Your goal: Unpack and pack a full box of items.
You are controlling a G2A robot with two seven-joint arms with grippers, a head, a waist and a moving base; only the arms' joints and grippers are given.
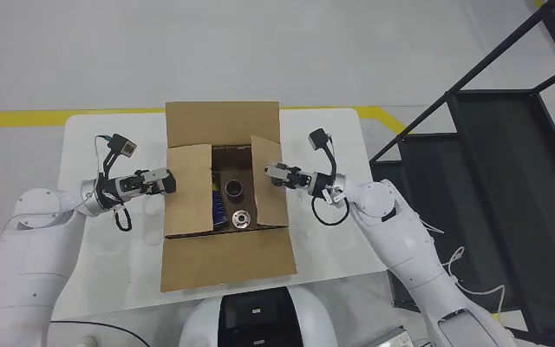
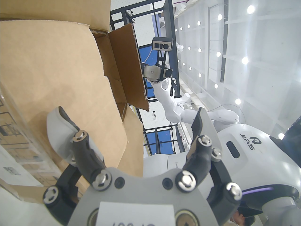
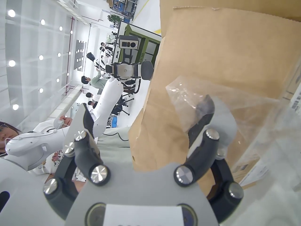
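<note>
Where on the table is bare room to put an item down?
Two bare patches of table: left of the box, between the left pincer and the near edge; right of the box, between the right pincer and the near edge. Crowded: the box's inside and both side flaps.

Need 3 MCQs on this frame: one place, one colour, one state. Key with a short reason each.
1. Where is the right gripper?
A) at the right side flap of the box
B) on the table's far corner
C) by the stairs

2. What colour is the floor line behind the table?
A) red
B) yellow
C) blue

3. How is the left gripper?
A) shut on a can
B) shut, empty
C) open

Key:
1 A: the top view shows it at the edge of the right side flap.
2 B: the floor line runs yellow past the table's far edge.
3 C: its fingers stand wide apart in the left wrist view.
</note>
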